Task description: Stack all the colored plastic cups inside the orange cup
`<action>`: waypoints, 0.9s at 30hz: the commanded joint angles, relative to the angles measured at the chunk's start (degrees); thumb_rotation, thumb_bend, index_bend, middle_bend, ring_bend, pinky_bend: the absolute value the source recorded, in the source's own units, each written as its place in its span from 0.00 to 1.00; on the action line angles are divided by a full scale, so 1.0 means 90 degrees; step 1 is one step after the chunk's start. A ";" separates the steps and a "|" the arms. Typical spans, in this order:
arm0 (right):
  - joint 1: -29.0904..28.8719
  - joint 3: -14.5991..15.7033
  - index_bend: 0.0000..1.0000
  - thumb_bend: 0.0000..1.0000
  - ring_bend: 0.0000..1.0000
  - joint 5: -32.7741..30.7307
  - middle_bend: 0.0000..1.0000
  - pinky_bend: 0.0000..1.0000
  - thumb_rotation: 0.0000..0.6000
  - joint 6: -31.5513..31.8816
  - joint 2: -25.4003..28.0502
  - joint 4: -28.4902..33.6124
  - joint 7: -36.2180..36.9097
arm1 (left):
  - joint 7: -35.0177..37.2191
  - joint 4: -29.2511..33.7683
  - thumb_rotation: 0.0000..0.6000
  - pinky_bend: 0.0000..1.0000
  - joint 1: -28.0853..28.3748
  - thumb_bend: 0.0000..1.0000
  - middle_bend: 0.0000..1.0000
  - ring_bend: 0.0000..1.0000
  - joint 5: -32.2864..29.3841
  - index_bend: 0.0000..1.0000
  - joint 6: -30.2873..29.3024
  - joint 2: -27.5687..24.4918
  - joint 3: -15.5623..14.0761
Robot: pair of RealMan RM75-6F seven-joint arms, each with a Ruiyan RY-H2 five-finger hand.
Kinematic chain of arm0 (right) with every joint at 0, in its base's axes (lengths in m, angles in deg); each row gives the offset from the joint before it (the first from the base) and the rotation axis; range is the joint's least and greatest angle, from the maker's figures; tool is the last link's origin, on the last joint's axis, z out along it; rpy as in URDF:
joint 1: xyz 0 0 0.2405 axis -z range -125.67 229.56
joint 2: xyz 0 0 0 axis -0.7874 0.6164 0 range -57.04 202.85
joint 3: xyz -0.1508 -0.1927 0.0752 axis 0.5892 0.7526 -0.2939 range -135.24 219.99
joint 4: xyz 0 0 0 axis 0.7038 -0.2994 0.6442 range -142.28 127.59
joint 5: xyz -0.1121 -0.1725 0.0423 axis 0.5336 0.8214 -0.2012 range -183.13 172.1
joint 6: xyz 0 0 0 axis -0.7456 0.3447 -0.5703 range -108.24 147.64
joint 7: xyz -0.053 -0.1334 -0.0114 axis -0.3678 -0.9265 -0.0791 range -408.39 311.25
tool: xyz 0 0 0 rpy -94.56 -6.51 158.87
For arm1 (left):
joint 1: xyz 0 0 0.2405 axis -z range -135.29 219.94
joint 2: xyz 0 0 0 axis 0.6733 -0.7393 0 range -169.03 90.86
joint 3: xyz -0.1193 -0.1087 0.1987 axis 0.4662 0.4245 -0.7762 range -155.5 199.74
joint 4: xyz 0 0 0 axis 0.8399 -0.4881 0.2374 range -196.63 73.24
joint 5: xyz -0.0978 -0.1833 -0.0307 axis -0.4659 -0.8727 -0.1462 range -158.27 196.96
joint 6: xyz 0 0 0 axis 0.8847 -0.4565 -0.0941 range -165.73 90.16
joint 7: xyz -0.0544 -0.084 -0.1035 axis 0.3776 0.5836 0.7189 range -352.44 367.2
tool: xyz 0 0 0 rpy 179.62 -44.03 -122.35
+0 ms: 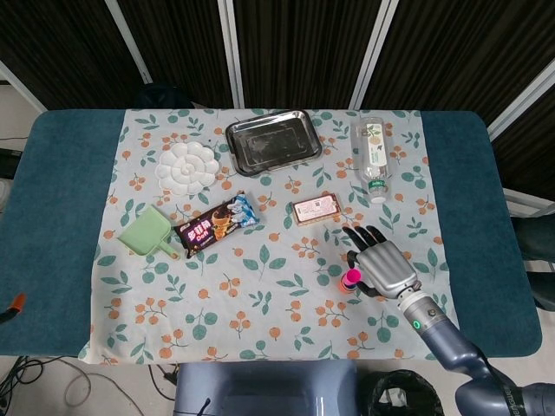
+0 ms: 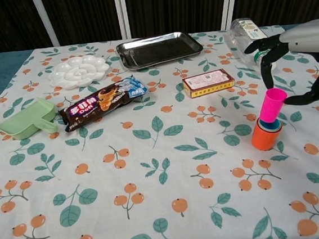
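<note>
At the right edge of the chest view, the right hand (image 2: 300,55) grips the pink cup (image 2: 272,105), tilted just above the orange cup (image 2: 265,134), which holds a blue cup (image 2: 270,124). Part of the hand is cut off by the frame. From the head view the pink cup partly hides the orange cup. Only the tip of the left hand shows, at the head view's left edge.

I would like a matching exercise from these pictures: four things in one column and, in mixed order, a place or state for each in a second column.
1. pink cup
2. blue cup
3. clear bottle
4. green scoop

a. lying on its side at the table's far right
b. nested in the orange cup
c. held by the right hand above the stack
d. near the left edge, beside the snack bar

Pairs: 1-c, 2-b, 3-a, 4-d
</note>
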 commanded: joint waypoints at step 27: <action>0.0132 0.0065 0.18 0.46 0.05 0.0008 0.00 0.10 1.00 -0.0138 -0.0305 -0.0396 0.0039 | -0.0028 -0.0024 1.00 0.00 -0.0006 0.21 0.07 0.01 0.0019 0.10 -0.0028 0.0008 0.0002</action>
